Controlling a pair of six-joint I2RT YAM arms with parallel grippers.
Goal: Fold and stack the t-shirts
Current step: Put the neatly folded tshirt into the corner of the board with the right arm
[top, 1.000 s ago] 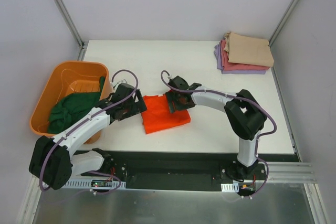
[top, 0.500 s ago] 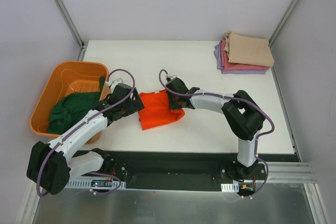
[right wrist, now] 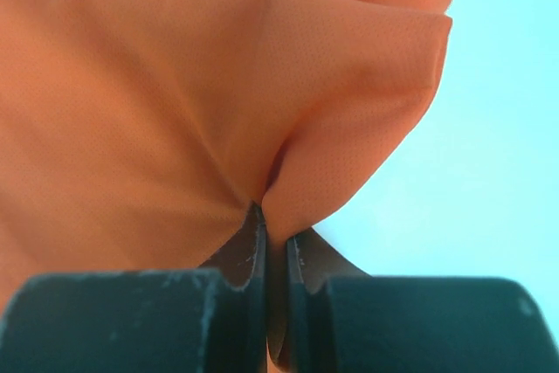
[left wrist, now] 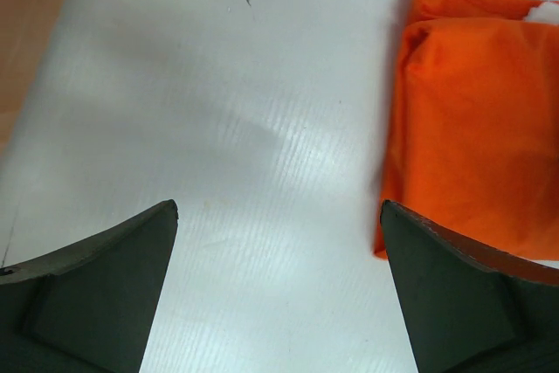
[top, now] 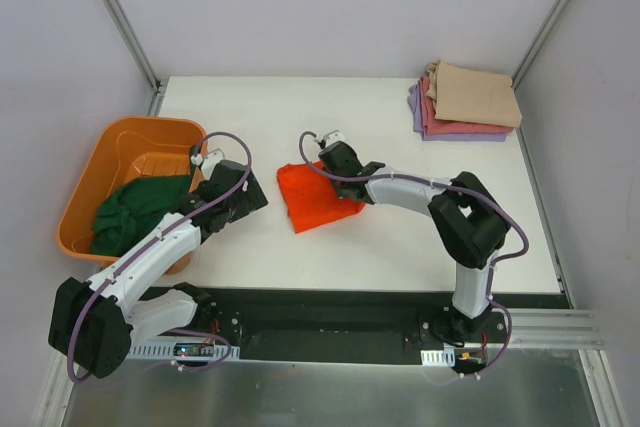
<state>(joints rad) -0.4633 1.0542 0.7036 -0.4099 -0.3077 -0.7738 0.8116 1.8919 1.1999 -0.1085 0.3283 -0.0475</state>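
Note:
A folded bright orange t-shirt (top: 320,202) lies on the white table near its middle. My right gripper (top: 331,171) is at the shirt's right edge, shut on a pinched fold of the orange cloth (right wrist: 175,111), which bunches up between the jaws of the right gripper (right wrist: 275,220). My left gripper (top: 248,197) hovers just left of the shirt, open and holding nothing. In the left wrist view, bare table lies between the fingers of the left gripper (left wrist: 279,211), and the orange t-shirt (left wrist: 472,120) is to the right. A dark green t-shirt (top: 135,209) lies crumpled in the tub.
The rigid orange tub (top: 115,142) stands off the table's left edge, close to the left arm. A stack of folded t-shirts (top: 465,99) sits in the far right corner, tan on top, then pink-red, then lavender. Grey walls enclose the table.
The right gripper has shut on the orange shirt's right edge, and the shirt has shifted a little right and away. The left arm has drawn back to the left, still open.

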